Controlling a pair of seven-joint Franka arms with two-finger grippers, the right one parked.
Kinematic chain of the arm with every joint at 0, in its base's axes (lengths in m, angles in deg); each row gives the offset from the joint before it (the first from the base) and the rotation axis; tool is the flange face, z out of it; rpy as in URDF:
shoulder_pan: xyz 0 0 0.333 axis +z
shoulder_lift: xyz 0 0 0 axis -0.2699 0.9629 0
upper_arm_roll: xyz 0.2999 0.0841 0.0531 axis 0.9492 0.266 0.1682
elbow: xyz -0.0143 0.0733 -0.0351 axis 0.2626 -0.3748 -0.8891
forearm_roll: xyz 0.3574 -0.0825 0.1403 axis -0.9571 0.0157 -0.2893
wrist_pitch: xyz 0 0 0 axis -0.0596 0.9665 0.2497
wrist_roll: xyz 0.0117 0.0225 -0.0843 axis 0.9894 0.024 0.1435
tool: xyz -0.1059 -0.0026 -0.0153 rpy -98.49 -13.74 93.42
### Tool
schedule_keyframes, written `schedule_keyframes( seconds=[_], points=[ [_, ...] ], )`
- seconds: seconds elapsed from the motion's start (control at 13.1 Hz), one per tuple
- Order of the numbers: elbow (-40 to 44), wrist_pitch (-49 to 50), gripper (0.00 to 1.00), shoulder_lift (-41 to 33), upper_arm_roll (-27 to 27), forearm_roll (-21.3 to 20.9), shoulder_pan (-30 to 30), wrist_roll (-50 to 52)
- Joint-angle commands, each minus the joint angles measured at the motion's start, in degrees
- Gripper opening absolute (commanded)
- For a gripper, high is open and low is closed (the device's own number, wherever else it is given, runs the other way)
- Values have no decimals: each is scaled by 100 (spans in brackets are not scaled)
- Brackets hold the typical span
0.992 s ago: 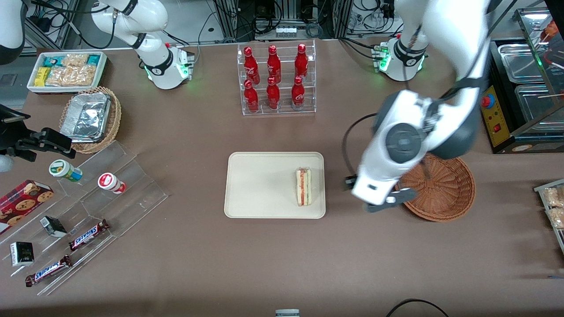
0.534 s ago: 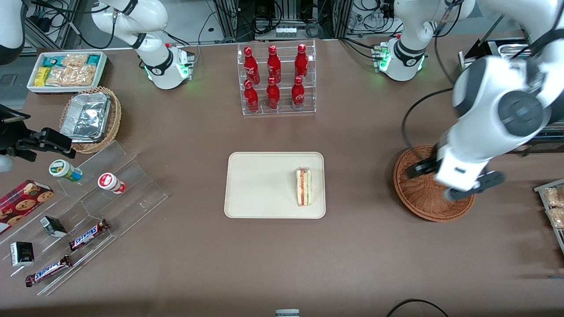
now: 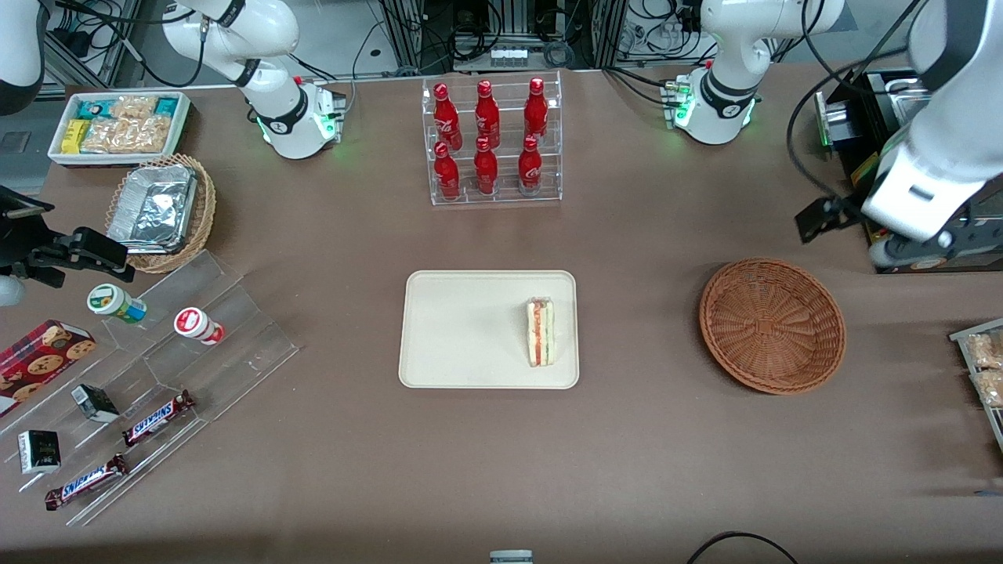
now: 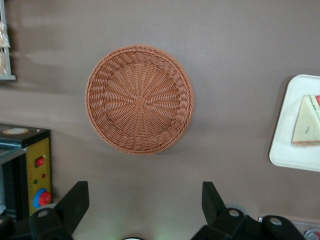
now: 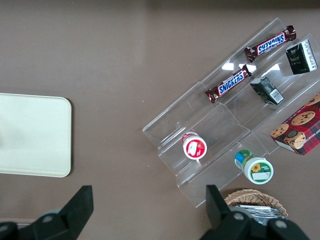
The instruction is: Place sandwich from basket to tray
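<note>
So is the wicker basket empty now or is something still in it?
Empty: the basket shows only bare weave. The sandwich lies on the tray; the gripper hangs open above the table.

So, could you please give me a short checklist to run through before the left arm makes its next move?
1. Triangular pale-bread sandwich lies on the flat cream rectangular tray: ok.
2. Round reddish-brown wicker basket holds nothing: ok.
3. Left gripper raised above the table, near the working arm's end: ok.
4. Its black fingers open, nothing between them: ok.
5. Sandwich inside the tray rim, close to the edge nearest the basket: ok.
</note>
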Motion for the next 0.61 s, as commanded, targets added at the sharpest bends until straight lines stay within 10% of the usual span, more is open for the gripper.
schedule_keyframes(
  seconds=[0.0,0.53],
  points=[
    [118,90,100,-200,246,64,-106,-646],
    [278,108,100,-41,440,416,-106,-700]
  ],
)
